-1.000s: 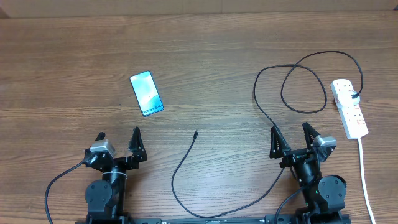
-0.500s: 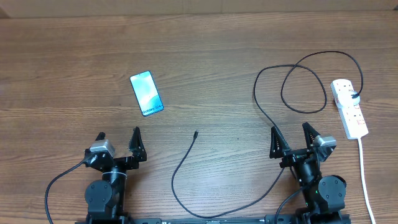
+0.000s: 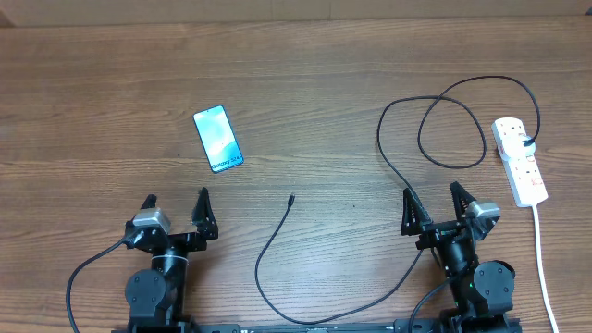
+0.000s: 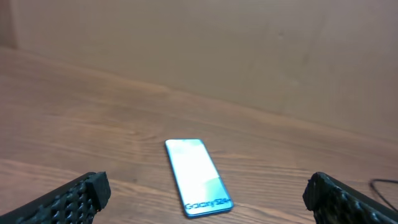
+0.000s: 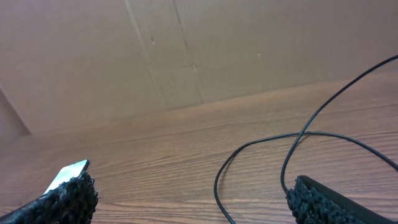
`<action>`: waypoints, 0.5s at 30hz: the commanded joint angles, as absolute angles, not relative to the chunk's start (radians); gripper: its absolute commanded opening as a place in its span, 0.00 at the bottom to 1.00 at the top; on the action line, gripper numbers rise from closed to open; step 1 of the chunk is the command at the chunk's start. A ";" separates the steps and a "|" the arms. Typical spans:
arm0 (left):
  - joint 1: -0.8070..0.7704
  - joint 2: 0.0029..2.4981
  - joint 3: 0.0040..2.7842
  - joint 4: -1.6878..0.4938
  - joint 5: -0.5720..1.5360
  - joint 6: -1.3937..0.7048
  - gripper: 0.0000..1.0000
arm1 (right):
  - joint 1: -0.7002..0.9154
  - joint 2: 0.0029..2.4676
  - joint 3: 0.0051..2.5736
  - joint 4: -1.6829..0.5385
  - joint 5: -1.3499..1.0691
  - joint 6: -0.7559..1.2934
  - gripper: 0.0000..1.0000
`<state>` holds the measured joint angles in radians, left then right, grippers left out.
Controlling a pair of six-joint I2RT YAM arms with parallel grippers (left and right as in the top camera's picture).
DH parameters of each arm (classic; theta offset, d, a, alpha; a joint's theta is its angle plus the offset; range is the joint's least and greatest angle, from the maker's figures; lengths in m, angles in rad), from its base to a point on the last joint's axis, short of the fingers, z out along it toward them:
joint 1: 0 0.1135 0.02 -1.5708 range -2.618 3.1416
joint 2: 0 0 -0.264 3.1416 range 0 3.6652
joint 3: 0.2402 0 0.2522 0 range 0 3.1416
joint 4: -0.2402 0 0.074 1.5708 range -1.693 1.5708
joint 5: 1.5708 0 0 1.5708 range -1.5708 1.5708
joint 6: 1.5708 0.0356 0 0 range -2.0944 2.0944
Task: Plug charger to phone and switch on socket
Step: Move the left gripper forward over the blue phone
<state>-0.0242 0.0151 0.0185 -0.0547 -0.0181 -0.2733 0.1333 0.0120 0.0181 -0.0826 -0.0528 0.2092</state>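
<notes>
Phone (image 3: 217,140) lies flat, screen up, on the left part of the wooden surface (image 3: 305,74), ahead of the left gripper (image 3: 176,197), which is spread wide and holds nothing. The charger (image 3: 378,139) loops across the right half, its black plug at the socket (image 3: 519,161) by the right edge and its small tip lying loose, well apart from the phone. The right gripper (image 3: 431,190) is also spread and empty

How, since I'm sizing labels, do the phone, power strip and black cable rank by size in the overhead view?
1. The cable: its loops spread widest.
2. The power strip: longer than the phone, though narrower.
3. The phone: close to the strip overall, so that order is unsure.
</notes>
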 commanded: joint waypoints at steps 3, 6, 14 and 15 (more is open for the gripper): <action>-0.027 0.005 0.133 -0.094 0.133 -0.236 1.00 | 0.134 0.003 0.008 -0.081 -0.053 0.208 1.00; -0.027 0.008 0.234 -0.186 0.148 -0.239 1.00 | 0.134 0.003 0.008 -0.081 -0.053 0.208 1.00; -0.027 0.131 0.583 -0.440 0.159 -0.225 1.00 | 0.134 0.003 0.008 -0.081 -0.053 0.208 1.00; -0.027 0.159 0.627 -0.470 0.159 -0.217 0.99 | 0.134 0.003 0.008 -0.081 -0.053 0.208 1.00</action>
